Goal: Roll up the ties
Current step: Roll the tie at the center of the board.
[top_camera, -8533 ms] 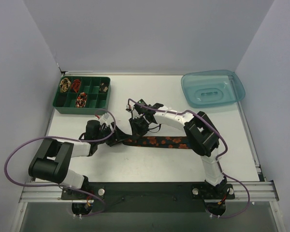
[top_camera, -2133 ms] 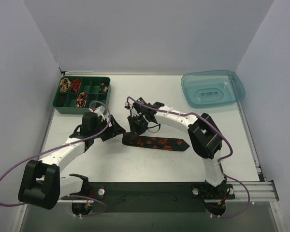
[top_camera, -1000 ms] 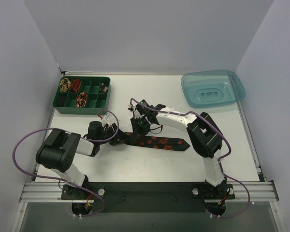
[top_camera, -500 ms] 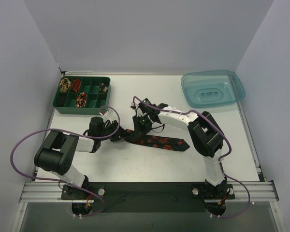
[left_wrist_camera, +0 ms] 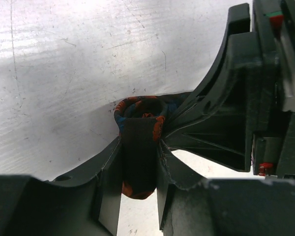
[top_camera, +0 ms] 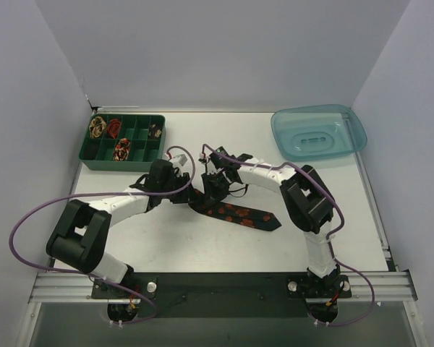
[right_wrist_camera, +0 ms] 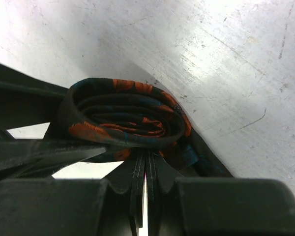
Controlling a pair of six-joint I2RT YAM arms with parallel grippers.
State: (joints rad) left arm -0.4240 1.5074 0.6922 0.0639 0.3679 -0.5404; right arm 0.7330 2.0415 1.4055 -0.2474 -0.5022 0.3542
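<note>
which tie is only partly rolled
The dark flowered tie on the table: its pointed end lies flat, while the other ties sit as small coils in the green tray.

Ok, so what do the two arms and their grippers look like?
Both the left arm and right arm have white links with chunky black joints. A purple cable loops loosely along each. The left gripper and right gripper are black plastic with two flat fingers.

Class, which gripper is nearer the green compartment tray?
Left. The left gripper sits near-right of the green plastic compartment tray; the right gripper is farther right, beyond the dark floral necktie roll.
</note>
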